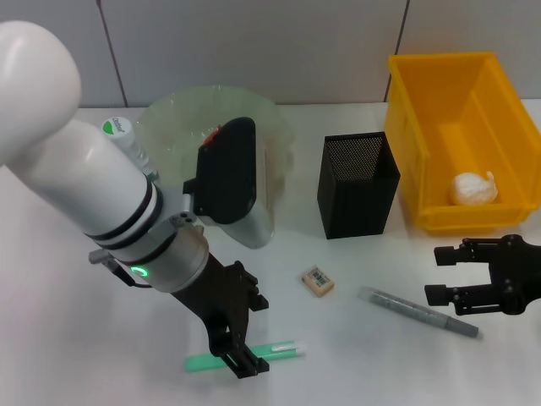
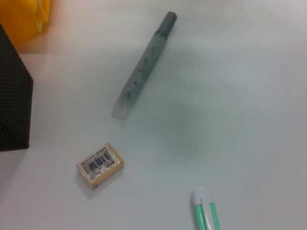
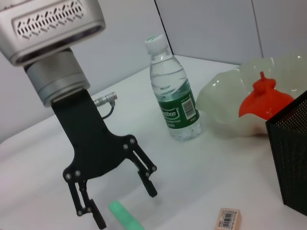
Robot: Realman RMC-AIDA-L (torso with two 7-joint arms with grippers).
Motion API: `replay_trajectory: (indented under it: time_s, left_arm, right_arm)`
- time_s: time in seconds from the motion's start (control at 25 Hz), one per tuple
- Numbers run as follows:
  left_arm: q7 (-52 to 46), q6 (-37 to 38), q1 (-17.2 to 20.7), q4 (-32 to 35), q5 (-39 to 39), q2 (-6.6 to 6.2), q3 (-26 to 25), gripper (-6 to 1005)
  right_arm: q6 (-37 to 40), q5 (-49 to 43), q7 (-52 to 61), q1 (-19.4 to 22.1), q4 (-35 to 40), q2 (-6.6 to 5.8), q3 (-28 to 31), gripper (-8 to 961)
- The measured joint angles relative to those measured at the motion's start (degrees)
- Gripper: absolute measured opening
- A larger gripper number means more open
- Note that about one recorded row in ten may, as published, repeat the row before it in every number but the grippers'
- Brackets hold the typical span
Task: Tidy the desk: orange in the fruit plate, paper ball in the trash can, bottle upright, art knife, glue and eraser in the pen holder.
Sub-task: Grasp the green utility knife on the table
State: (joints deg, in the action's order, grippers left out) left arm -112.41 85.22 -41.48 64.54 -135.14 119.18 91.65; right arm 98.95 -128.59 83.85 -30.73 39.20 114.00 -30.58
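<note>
Head view: the left gripper (image 1: 235,351) is held spread over the green glue stick (image 1: 245,355) on the desk (image 1: 84,338); the eraser (image 1: 317,282) lies just beyond, the grey art knife (image 1: 418,311) beside the spread right gripper (image 1: 441,275).

Left wrist view: eraser (image 2: 100,164), knife (image 2: 144,67) and glue tip (image 2: 205,211) are seen apart.

Right wrist view: the bottle (image 3: 173,93) is seen upright, the orange (image 3: 264,98) in the plate (image 3: 225,96).

Beige eraser (image 1: 317,282) lies flat before black pen holder (image 1: 357,186)
</note>
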Motion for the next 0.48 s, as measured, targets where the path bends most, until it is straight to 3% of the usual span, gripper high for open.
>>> replay_trajectory:
  time_s: [0.44, 0.48]
  left_arm:
    - [0.1, -3.3, 0.2, -1.5, 1.1, -0.01, 3.6, 813]
    - [0.1, -3.3, 0.2, -1.5, 1.1, -0.01, 3.6, 769]
  right_arm:
    - [-0.8, 0.0, -0.1, 0.0, -0.2, -0.1, 0.0, 785]
    - [-0.8, 0.0, -0.1, 0.0, -0.2, -0.1, 0.0, 785]
